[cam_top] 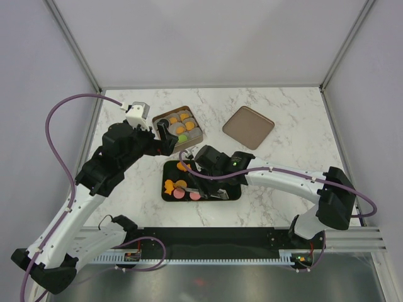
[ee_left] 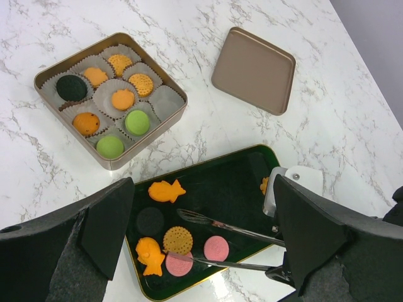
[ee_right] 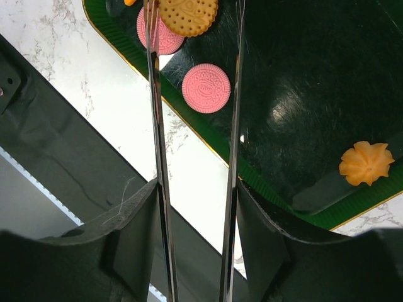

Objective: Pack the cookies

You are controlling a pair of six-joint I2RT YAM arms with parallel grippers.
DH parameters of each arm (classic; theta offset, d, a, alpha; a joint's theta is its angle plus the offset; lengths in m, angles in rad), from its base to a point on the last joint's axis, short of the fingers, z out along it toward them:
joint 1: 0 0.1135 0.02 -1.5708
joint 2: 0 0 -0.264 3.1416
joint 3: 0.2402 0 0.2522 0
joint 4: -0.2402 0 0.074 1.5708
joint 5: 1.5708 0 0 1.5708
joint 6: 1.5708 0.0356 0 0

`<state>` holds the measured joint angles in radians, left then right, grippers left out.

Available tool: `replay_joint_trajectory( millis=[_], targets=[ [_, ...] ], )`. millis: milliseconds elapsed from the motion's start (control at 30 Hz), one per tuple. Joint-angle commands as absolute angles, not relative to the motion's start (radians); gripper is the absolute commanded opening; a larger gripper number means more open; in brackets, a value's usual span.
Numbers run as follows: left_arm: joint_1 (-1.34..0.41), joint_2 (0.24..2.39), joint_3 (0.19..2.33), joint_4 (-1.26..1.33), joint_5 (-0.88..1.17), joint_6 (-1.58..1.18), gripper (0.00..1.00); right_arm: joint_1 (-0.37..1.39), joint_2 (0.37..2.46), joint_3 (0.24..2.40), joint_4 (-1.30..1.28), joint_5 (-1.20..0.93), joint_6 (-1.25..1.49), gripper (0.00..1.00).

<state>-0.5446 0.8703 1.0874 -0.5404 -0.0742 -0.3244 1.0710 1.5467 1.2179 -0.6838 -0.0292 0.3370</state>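
Observation:
Loose cookies lie on a dark green tray (ee_left: 233, 182): two orange fish (ee_left: 165, 190), a black disc (ee_left: 150, 221), a dotted tan disc (ee_left: 177, 240) and two pink discs (ee_left: 216, 248). An orange flower cookie (ee_right: 366, 163) lies apart at the tray's other end. My right gripper (ee_right: 195, 207) is shut on metal tongs (ee_left: 233, 229), whose spread tips straddle the tan disc (ee_right: 187, 14). The square tin (ee_left: 44, 75) holds orange, green and black cookies in paper cups. My left gripper (ee_left: 204, 233) hangs open near the tin, holding nothing.
The tin's brown lid (ee_left: 254, 70) lies flat on the marble table to the right of the tin (cam_top: 178, 126). The tray (cam_top: 230, 192) sits just in front of the tin, near the table's front edge. Grey walls enclose the table.

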Motion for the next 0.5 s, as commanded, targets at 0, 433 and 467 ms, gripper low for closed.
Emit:
replay_joint_trajectory(
  millis=[0, 433, 467],
  targets=[
    [-0.537, 0.859, 1.115, -0.531, -0.061, -0.333, 1.00, 1.081, 1.557, 1.247, -0.640, -0.017, 0.342, 0.57],
    [-0.535, 0.859, 1.115, -0.531, -0.060, -0.330, 1.00, 1.080, 1.534, 1.279, -0.670, 0.049, 0.339, 0.35],
    [-0.535, 0.858, 1.115, -0.532, -0.060, -0.330, 1.00, 1.078, 1.528, 1.287, -0.686, 0.057, 0.337, 0.34]
  ],
)
